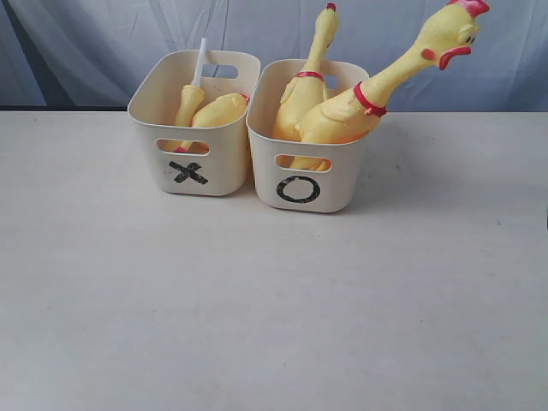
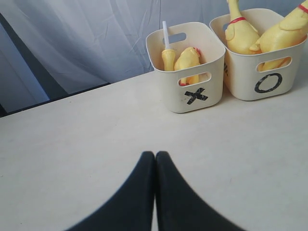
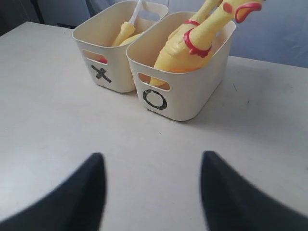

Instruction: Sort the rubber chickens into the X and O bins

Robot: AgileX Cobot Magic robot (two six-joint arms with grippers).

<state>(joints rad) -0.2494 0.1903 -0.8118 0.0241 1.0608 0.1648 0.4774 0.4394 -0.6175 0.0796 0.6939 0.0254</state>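
The X bin (image 1: pixel 195 124) and the O bin (image 1: pixel 310 137) stand side by side at the back of the table. Two headless yellow chickens lie in the X bin: one with a white stick (image 1: pixel 192 94), one beside it (image 1: pixel 221 110). In the O bin, one chicken with a head (image 1: pixel 377 86) leans out to the right and another (image 1: pixel 306 86) stands behind it. Neither gripper shows in the exterior view. My left gripper (image 2: pixel 155 155) is shut on nothing, high over bare table short of the X bin (image 2: pixel 190 62). My right gripper (image 3: pixel 150 156) is open and empty, short of the O bin (image 3: pixel 178 72).
The white table (image 1: pixel 257 300) stretches toward the front with nothing on it. A pale blue-grey curtain (image 1: pixel 103 43) hangs behind the bins, with a dark gap along the table's far edge.
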